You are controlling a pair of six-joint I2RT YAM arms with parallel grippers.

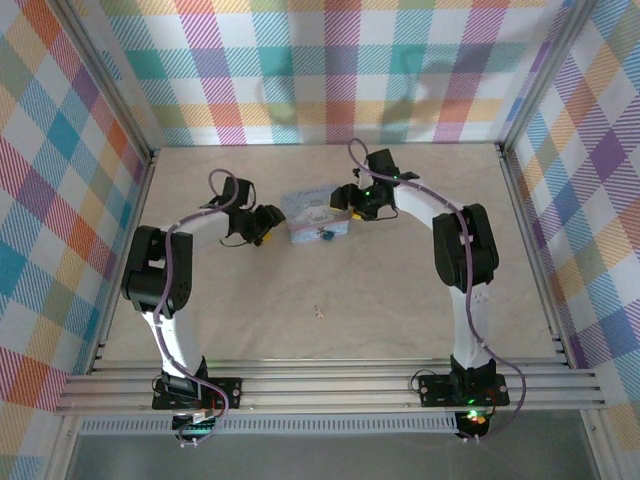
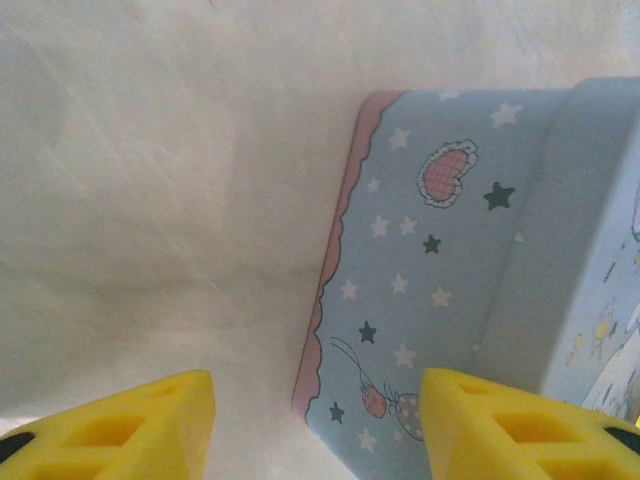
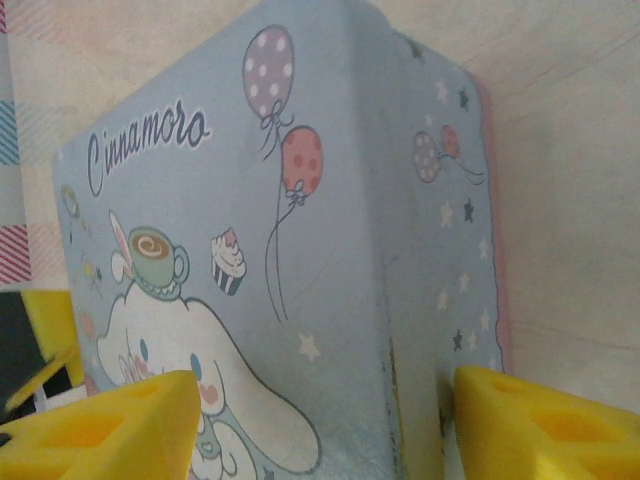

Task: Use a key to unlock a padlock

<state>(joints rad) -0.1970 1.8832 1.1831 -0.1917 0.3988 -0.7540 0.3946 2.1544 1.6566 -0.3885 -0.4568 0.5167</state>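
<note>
The tiny teal padlock (image 1: 325,236) with its yellow part hangs on the near side of the pastel cartoon tin box (image 1: 318,217). The key (image 1: 318,311), a pale sliver, lies alone on the wood well in front of the box. My left gripper (image 1: 263,225) sits at the box's left end, open; its yellow fingers (image 2: 150,430) straddle a corner of the tin box (image 2: 420,300) with a gap on the table side. At the box's far right corner is my right gripper (image 1: 346,207), open, one finger over the lid and the other finger (image 3: 545,425) close against the tin box's (image 3: 300,200) side wall.
The wooden table (image 1: 400,300) is fenced by aluminium rails (image 1: 330,385) at the near edge and posts at the sides, with plaid walls behind. Both arms arch in from the near edge toward the box.
</note>
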